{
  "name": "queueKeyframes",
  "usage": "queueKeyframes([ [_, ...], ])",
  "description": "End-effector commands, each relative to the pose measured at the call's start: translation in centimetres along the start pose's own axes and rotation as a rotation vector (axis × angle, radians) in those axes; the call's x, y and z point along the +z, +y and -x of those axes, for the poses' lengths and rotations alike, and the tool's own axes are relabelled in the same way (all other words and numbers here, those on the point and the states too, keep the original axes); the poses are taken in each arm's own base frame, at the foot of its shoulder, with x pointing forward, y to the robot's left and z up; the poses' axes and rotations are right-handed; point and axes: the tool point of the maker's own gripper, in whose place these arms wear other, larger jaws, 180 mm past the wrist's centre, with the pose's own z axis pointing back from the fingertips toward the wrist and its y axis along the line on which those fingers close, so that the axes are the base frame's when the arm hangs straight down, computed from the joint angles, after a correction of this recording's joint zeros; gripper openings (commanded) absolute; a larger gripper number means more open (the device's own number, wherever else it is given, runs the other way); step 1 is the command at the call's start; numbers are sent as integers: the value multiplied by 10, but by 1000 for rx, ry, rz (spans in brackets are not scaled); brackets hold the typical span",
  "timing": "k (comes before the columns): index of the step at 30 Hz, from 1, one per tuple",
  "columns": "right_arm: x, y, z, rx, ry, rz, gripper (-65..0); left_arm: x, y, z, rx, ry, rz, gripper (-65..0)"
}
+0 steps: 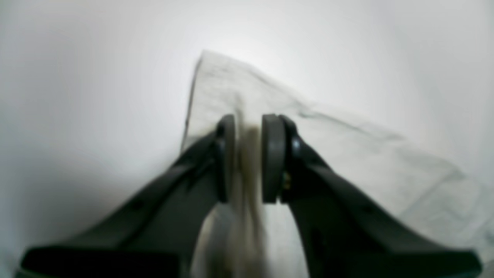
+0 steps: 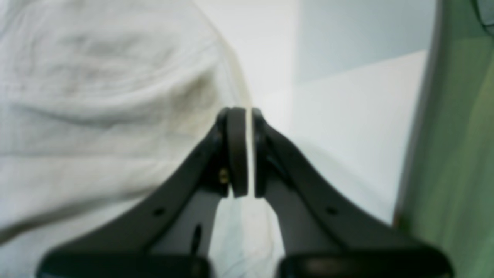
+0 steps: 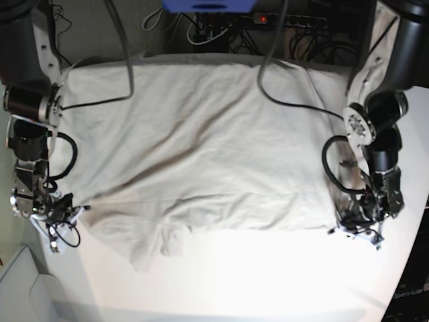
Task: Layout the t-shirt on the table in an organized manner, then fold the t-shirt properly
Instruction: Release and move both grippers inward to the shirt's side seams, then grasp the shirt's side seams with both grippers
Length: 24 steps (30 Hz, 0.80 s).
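The light grey-beige t-shirt (image 3: 201,134) lies spread wide over the white table (image 3: 268,282), wrinkled, with a folded-under flap at its near left edge. My left gripper (image 3: 350,227) is at the shirt's near right corner. In the left wrist view it (image 1: 249,119) is shut on a bunched fold of the t-shirt (image 1: 347,154). My right gripper (image 3: 62,213) is at the shirt's near left edge. In the right wrist view it (image 2: 249,112) is pinched on a thin edge of the t-shirt (image 2: 96,96), low over the table (image 2: 347,116).
Cables and a power strip (image 3: 281,20) run along the table's far side, beside a blue object (image 3: 208,5). A blurred green surface (image 2: 455,154) fills the right of the right wrist view. The table's rounded edge (image 3: 410,268) curves at the near right.
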Motion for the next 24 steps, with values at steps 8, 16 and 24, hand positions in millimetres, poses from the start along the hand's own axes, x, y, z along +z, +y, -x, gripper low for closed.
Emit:
queueKeyframes([
  [8, 14, 7, 2, 99, 52, -110, -650, 80, -19, -45, -41, -137, 47, -526],
  [16, 41, 27, 13, 276, 16, -39, -650, 75, -47, 46, -90, 50, 81, -526],
  [24, 45, 45, 27, 299, 15, -54, -650, 61, -50, 87, -150, 148, 86, -525],
])
